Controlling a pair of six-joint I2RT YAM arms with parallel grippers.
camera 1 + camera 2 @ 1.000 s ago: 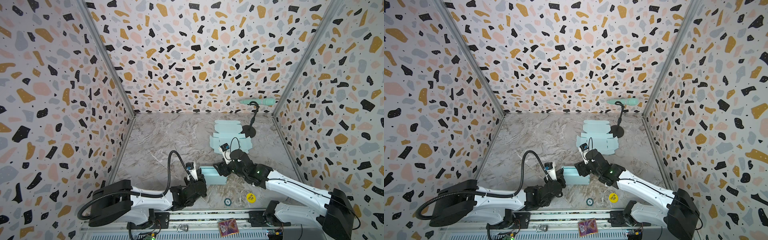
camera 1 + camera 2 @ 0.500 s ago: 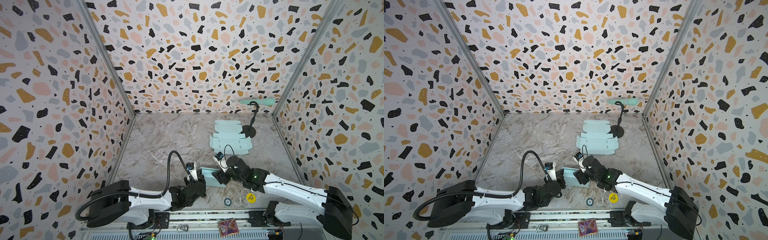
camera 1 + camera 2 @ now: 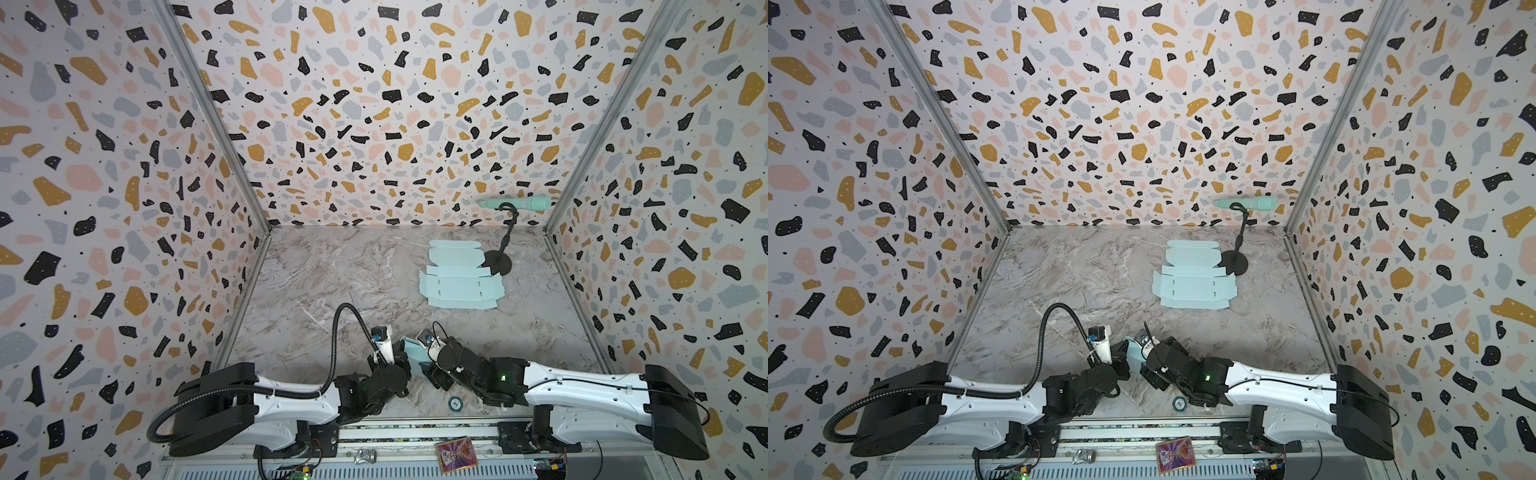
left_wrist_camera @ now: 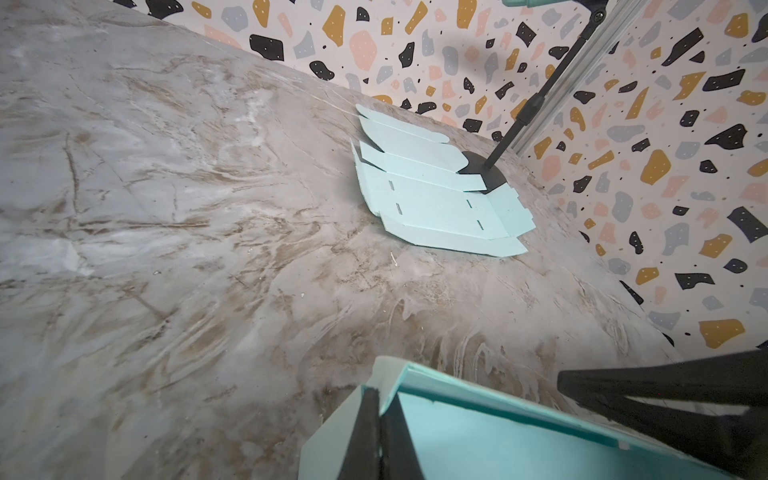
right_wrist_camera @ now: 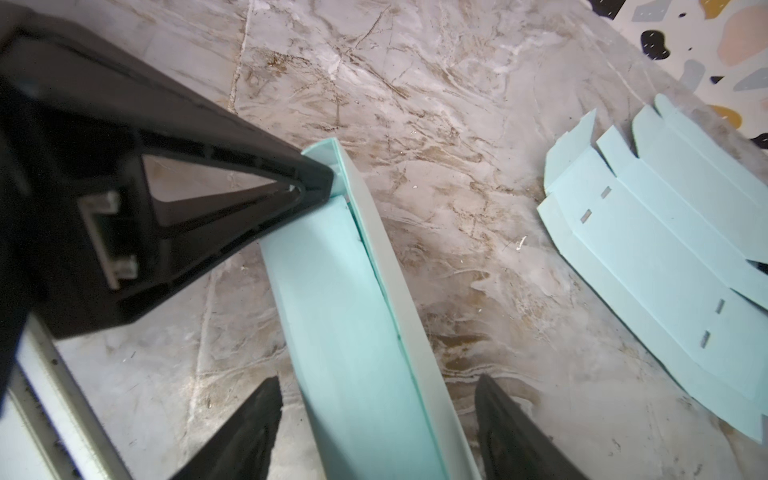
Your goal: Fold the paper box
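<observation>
The partly folded mint paper box (image 3: 412, 352) (image 3: 1133, 353) is raised near the table's front centre, between my two grippers. My left gripper (image 4: 379, 419) (image 3: 398, 360) is shut on the wall at one end of the box (image 4: 498, 440). In the right wrist view its black fingers (image 5: 307, 183) pinch that far corner. My right gripper (image 5: 376, 380) (image 3: 430, 368) is open and straddles the other end of the box (image 5: 353, 316). A gap shows on each side, so neither finger touches it.
A flat mint box blank (image 3: 461, 282) (image 3: 1194, 286) (image 4: 440, 199) (image 5: 665, 249) lies at the back right. Its flaps lie over the edge of a black microphone stand's base. A small dark ring (image 3: 455, 402) lies by the front rail.
My right arm has swung left and towards the front, and its jaws now sit around the box's end. The box shows narrower from above. The left gripper has kept its grip.
</observation>
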